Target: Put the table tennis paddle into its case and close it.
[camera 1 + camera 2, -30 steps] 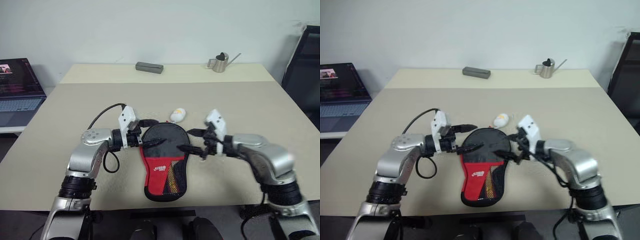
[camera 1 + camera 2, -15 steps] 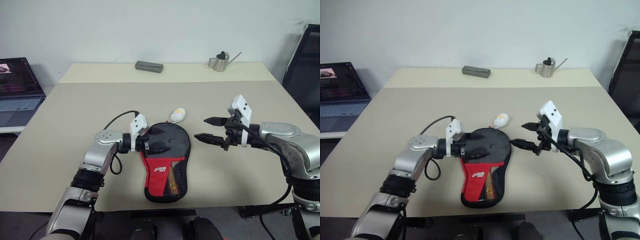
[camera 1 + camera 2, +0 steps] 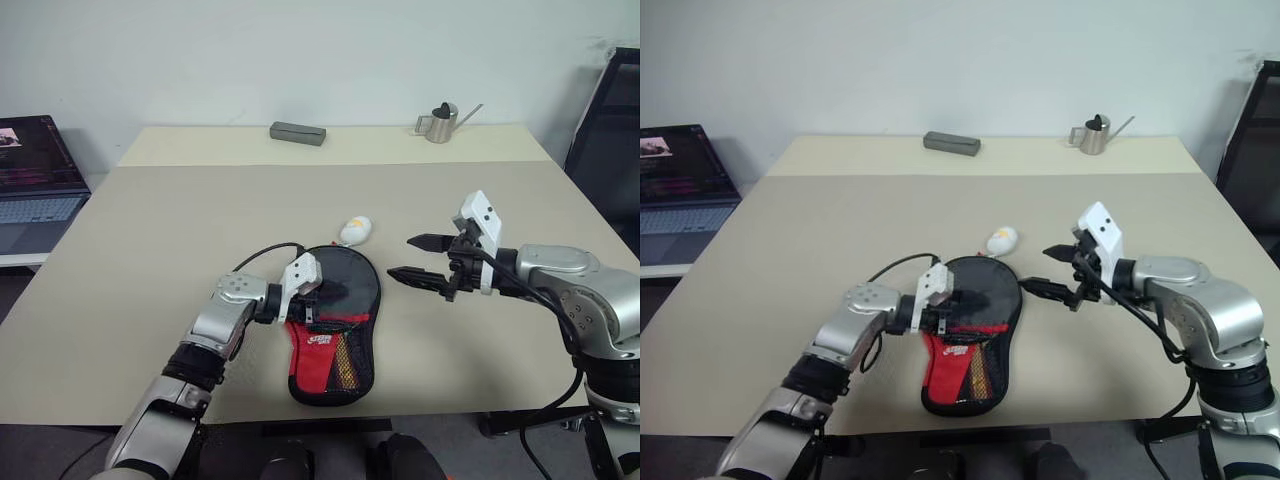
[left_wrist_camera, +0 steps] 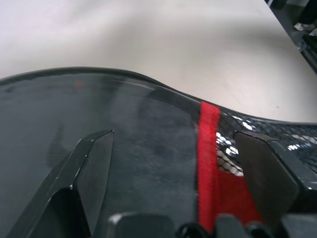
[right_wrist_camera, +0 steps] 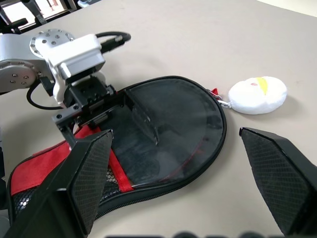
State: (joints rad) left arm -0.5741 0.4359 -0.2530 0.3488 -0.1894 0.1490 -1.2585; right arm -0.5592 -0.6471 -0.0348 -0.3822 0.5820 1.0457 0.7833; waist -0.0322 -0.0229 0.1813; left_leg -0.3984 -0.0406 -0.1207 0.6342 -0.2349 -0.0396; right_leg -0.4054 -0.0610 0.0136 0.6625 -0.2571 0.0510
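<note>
1. The left gripper [image 3: 958, 306] is seen low over the round end of the case [image 3: 333, 322], its two black fingers [image 4: 91, 168] spread wide; the case's black face and red stripe lie between them, and nothing is gripped.
2. The case is laid flat on the table [image 3: 150, 230], round end away from the robot, red and mesh handle end toward the table's near edge. Its edge looks closed all round, as far as can be told.
3. Whether the table tennis paddle is inside the case cannot be told; the fabric hides the contents.
4. The white-yellow ball charm [image 5: 259, 94] is found just beyond the round end, joined to it by a short clip.
5. The right gripper [image 3: 418, 258] is held above the table, just beside the case's right edge, jaws wide apart and empty.
</note>
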